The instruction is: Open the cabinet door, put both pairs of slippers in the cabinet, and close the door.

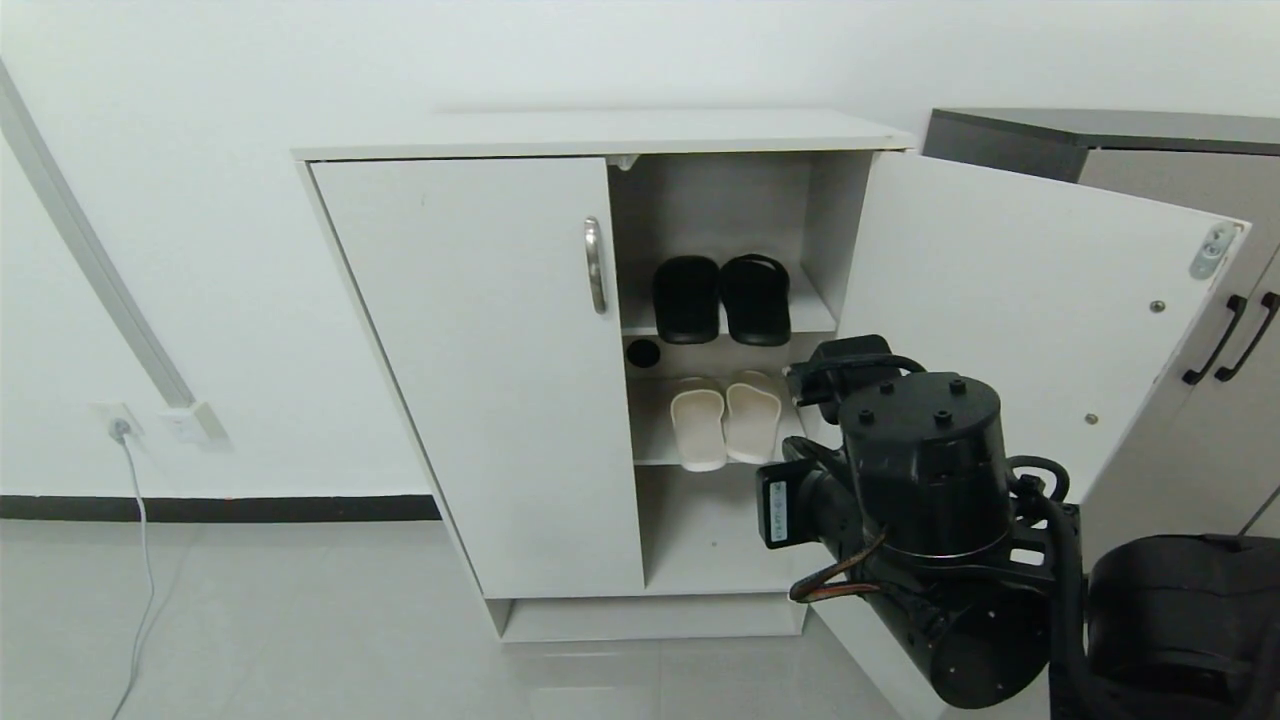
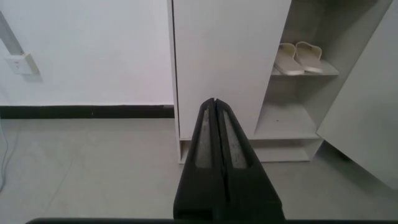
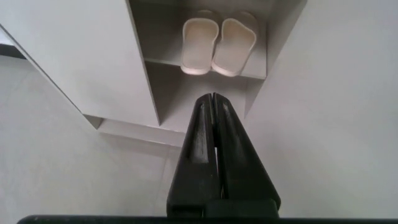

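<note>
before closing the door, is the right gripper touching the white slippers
Apart. Right wrist view shows a clear gap between the right gripper and the white slippers.

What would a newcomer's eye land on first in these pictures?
The white cabinet against the wall, its right door swung wide open and its left door closed. Inside, a black pair of slippers sits on the upper shelf and a cream pair on the shelf below. The right hand, shut, hangs before the open side.

A white plug socket sits low on the wall. Its thin cord hangs to the floor. A grey cupboard (with black handles) stands on the right.
</note>
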